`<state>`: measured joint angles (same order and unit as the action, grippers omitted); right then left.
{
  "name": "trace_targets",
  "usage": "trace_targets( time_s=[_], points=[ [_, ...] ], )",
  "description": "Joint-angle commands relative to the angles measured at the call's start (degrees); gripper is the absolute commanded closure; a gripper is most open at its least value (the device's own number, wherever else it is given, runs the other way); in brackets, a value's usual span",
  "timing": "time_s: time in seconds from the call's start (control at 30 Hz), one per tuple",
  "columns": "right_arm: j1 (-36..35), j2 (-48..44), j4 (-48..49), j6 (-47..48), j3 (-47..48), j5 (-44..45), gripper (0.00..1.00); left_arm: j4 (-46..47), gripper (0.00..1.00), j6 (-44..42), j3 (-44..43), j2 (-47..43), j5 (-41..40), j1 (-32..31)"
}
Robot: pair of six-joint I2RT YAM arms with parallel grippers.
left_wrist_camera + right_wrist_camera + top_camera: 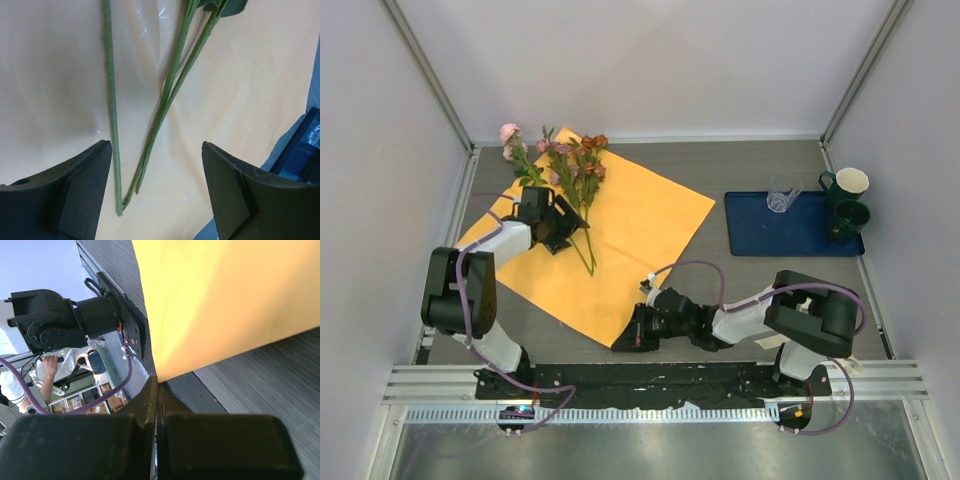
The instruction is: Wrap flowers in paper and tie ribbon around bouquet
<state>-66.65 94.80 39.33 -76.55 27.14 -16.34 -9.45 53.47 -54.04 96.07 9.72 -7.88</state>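
Right gripper [622, 342] pinches the floppy paper [640, 220] by its corner; left gripper [156, 150], jaws apart, straddles the flowers' [575, 160] seemingly light, wiry stems [165, 100].

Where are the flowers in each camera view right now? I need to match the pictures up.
Top external: the flowers lie upper left, blooms around the far corner of the paper, stems pointing down the picture.
Left wrist: only their stems, between the fingers of the open left gripper.
Right wrist: not in it.
Shared landmark: the orange paper, in all three views.
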Motion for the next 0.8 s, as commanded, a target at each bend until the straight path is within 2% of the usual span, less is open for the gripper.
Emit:
trace_targets(
  time_s=[0.0,0.1,0.27,0.5,0.77],
  points=[
    [-0.23,-4.54,-3.99,3.33,2.39,2.89,1.0,-5.12,0.22,-2.76,2.26,-11.24,-4.87,-0.03],
    [-0.15,-6.29,-10.57,7.2,6.6,3.94,1.0,-9.52,0.22,-3.38,7.61,-19.15,-9.18,0.23],
    [3.27,-6.56,-25.07,14.58,17.48,4.3,1.0,-11.64,0.31,-3.64,14.04,-28.9,-7.79,1.2],
    [9.52,0.19,-34.39,23.45,29.8,-2.38,1.0,-16.2,0.34,-4.34,15.54,-35.24,-6.73,1.29],
    [16.98,9.86,-38.71,30.31,42.9,-7.65,1.0,-21.39,0.35,-4.34,15.63,-42.63,-7.95,1.29]
  ],
)
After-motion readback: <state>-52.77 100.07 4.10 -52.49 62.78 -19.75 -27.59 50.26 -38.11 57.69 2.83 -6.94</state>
